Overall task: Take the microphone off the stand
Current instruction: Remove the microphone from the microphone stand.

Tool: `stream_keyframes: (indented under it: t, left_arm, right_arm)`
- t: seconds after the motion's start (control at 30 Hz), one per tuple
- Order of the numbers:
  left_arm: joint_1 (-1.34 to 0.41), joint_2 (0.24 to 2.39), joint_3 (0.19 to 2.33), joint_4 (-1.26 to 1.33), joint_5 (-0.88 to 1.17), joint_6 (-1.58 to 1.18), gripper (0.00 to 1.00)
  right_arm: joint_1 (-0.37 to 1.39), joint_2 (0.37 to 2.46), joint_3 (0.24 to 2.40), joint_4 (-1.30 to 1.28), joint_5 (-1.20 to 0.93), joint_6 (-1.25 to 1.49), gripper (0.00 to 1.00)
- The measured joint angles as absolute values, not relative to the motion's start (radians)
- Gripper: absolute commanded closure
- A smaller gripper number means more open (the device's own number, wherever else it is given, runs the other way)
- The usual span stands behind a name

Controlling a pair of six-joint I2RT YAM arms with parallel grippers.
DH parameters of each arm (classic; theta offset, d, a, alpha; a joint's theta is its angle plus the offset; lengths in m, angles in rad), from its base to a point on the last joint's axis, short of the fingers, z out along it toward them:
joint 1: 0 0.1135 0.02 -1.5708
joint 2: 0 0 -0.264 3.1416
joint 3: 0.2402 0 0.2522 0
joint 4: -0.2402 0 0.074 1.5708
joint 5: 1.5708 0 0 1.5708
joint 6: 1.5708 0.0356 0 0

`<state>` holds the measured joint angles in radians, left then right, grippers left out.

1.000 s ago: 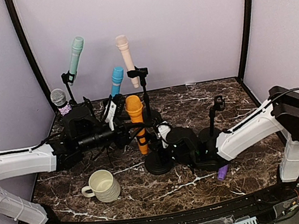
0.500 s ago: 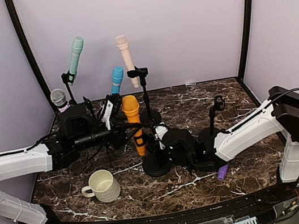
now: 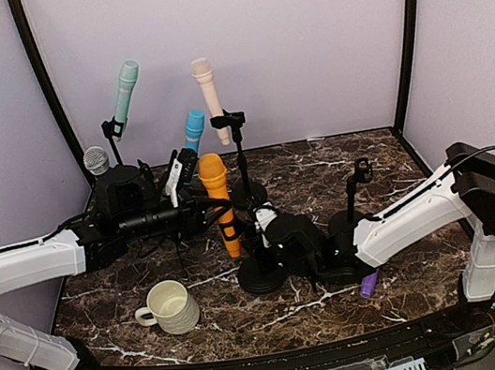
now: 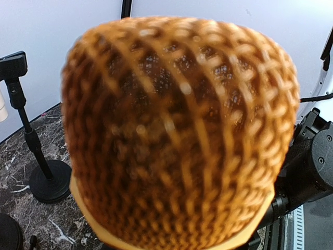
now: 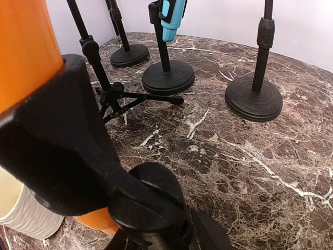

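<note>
Orange microphone (image 3: 220,204) stands slightly higher and further left in the top view than a second ago. Its mesh head is now just below the blue microphone (image 3: 193,129) in the picture. It leans a little and sits near the middle of the frame, above the marble bench (image 3: 395,156).

The left arm (image 3: 28,264) has drawn back toward the left edge along with it. Its white forearm lies nearly level across the left-centre of the frame, with the black wrist pointing right. The right arm (image 3: 405,216) reaches from its base at the lower right, low over the bench toward the centre, and has crept slightly left as well.

The stand (image 3: 261,275) has also slid a touch left, and its round base rests on the bench below the microphone.

The left pincer (image 3: 212,212) is closed on the microphone's barrel under the head. In the left wrist view the mesh fills nearly the whole frame and hides the fingers. The right pincer (image 3: 268,231) sits at the stand's post just above the base. I cannot tell how far open it is or whether it has hold of anything.

In the right wrist view the black clip (image 5: 67,151) wraps the orange barrel, with orange showing above and below it. A white cup (image 3: 171,307) stands at the lower left, well apart from the stand.
</note>
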<state>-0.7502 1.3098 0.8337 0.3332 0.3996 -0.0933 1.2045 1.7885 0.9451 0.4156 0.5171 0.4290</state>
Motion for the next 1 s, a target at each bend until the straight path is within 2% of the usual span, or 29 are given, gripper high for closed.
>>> stream_keyframes:
  t: [0.1, 0.27, 0.47, 0.7, 1.0]
  left_arm:
    - [-0.749, 1.314, 0.834, 0.339, 0.422, -0.073, 1.0]
    - [-0.765, 1.329, 0.84, 0.368, 0.468, -0.038, 1.0]
    - [-0.789, 1.372, 0.881, 0.372, 0.524, -0.007, 1.0]
    - [-0.81, 1.403, 0.884, 0.384, 0.533, 0.005, 1.0]
    - [-0.817, 1.413, 0.89, 0.389, 0.522, 0.007, 1.0]
  right_arm:
    - [1.205, 1.772, 0.942, 0.393, 0.514, 0.428, 1.0]
    - [1.205, 1.706, 0.915, 0.332, 0.485, 0.424, 0.77]
    - [1.199, 1.646, 0.893, 0.276, 0.469, 0.421, 0.6]
    - [1.201, 1.656, 0.9, 0.231, 0.496, 0.425, 0.58]
    - [1.203, 1.673, 0.905, 0.239, 0.57, 0.423, 0.48]
